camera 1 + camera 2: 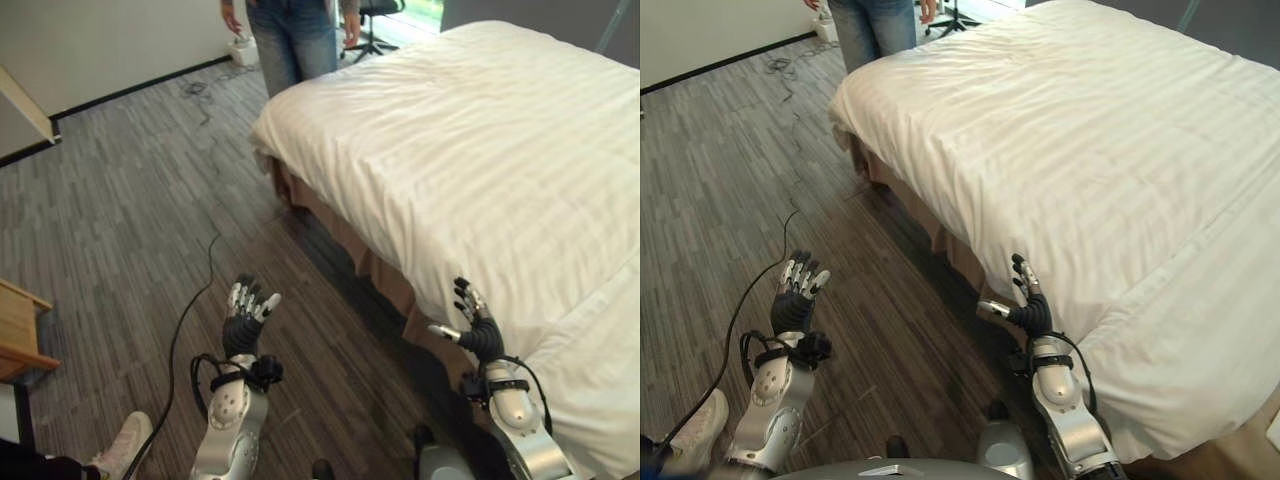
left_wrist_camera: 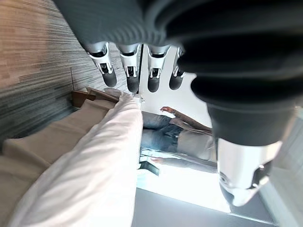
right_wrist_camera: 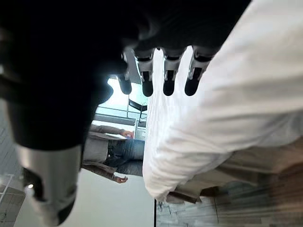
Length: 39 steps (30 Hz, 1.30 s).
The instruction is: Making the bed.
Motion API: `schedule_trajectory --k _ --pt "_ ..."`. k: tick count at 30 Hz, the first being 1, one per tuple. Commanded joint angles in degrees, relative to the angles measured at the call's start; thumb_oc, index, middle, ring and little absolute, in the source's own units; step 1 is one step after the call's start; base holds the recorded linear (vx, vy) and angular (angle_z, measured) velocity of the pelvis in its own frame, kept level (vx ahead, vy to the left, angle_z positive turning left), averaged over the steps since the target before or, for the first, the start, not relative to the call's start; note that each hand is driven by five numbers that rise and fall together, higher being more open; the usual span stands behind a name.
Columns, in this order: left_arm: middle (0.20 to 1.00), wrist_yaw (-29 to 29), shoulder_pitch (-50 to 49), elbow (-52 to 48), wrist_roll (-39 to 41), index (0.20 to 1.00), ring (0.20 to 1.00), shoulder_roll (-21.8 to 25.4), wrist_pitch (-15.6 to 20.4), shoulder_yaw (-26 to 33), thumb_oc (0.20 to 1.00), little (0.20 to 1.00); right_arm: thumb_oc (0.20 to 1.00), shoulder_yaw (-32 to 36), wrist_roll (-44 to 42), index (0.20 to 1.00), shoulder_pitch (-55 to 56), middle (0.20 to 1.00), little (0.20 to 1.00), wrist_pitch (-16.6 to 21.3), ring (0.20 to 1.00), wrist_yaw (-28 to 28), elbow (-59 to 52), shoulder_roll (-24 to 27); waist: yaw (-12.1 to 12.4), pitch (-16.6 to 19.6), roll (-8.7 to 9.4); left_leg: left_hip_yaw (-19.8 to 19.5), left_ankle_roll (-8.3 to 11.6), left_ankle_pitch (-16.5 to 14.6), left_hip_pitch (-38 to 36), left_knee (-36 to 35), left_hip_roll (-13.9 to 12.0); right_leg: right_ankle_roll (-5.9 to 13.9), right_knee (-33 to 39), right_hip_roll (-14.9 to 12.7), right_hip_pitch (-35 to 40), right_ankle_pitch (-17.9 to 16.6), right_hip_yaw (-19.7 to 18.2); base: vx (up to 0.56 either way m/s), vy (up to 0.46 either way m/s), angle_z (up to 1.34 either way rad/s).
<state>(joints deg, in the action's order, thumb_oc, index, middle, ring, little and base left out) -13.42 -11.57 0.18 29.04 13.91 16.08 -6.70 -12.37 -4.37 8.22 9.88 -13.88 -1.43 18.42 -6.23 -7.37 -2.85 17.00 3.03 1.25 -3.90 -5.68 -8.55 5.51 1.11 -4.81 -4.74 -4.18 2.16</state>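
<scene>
A bed (image 1: 400,290) with a tan skirt is seen on the dark wood-plank floor (image 1: 120,220); it is covered by a white striped duvet (image 1: 480,150) that is spread over the top and hangs down the near side of the bed; no writing or label can be read anywhere on it. The right hand (image 1: 1030,312) is held up just beside the duvet's hanging edge, its fingers (image 3: 168,78) straight and apart, nothing clasped; whether the duvet is touched cannot be told. The left hand (image 1: 243,318) is raised over the floor, well apart from the bed, its fingers (image 2: 130,66) likewise straight and empty. A person in blue jeans (image 1: 292,40) is seen standing at the bed's far corner; a wooden furniture edge (image 1: 20,330) lies across the floor from the bed.
</scene>
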Motion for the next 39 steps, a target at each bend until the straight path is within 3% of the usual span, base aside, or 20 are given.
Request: schedule_trajectory --k 1,13,20,39 --pt "1.000 1.50 1.53 -1.63 1.09 1.000 1.000 1.78 3.22 1.68 1.000 1.000 1.000 1.54 1.85 1.000 -1.63 1.000 1.000 1.90 1.000 -0.93 -3.78 -1.22 -0.80 2.28 3.30 1.54 -1.20 -3.22 -0.78 0.72 3.23 1.15 3.61 -2.81 4.91 3.11 0.04 0.01 -0.046 -0.51" --pt "1.000 0.32 -2.06 0.66 1.34 1.000 1.000 0.23 1.13 3.11 1.000 1.000 1.000 2.76 4.09 1.000 1.24 1.000 1.000 0.84 1.000 -2.32 -4.72 -1.99 -1.08 2.62 3.93 -0.06 -0.89 -2.80 -2.48 0.68 1.91 0.26 3.33 -1.34 6.95 4.28 1.33 0.00 -0.035 0.00" --pt "1.000 -1.76 -2.01 -0.20 -5.60 1.000 1.000 2.31 1.28 4.86 1.000 1.000 1.000 3.44 2.14 1.000 1.20 1.000 1.000 2.16 1.000 -2.42 -3.96 -2.20 -0.44 2.43 4.39 -1.07 -0.50 -2.30 -1.71 0.68 1.54 0.26 3.10 -1.47 7.10 4.10 2.89 -0.01 -0.005 0.10" --pt "1.000 2.11 -3.45 2.92 -4.29 1.000 1.000 1.90 -0.93 3.87 1.000 1.000 1.000 4.04 -1.16 1.000 0.13 1.000 1.000 2.79 1.000 0.91 -4.02 -1.26 0.23 2.63 4.28 -1.31 -0.11 -2.20 -2.31 0.68 1.22 0.09 3.32 -1.58 8.10 4.41 4.23 0.00 -0.010 0.05"
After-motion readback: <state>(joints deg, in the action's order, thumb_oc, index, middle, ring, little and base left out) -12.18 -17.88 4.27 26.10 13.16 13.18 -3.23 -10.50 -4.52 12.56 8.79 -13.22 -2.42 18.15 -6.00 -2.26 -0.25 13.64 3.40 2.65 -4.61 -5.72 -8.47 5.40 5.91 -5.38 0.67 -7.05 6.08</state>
